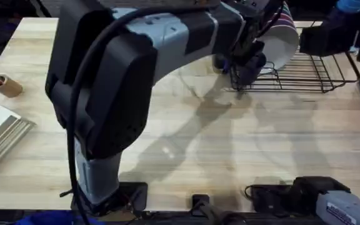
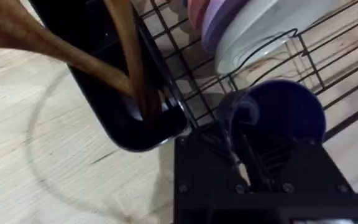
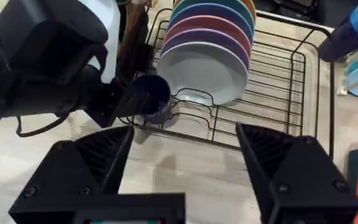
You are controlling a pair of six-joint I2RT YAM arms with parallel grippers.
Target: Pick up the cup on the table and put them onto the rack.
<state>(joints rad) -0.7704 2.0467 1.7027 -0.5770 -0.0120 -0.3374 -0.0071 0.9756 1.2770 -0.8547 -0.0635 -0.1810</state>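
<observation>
Navy cup (image 3: 151, 99) pinched by left gripper (image 2: 253, 155), one finger inside the rim, held at the front corner of the rack (image 3: 278, 81), just beside the white plate (image 3: 197, 71) and near the dark utensil holder (image 2: 114, 93). Cup looks tilted, on the wires, already set down. Right gripper (image 3: 182, 155) spread wide, holding nothing, high over the table (image 1: 230, 150). To place well: only open the fingers and withdraw.
</observation>
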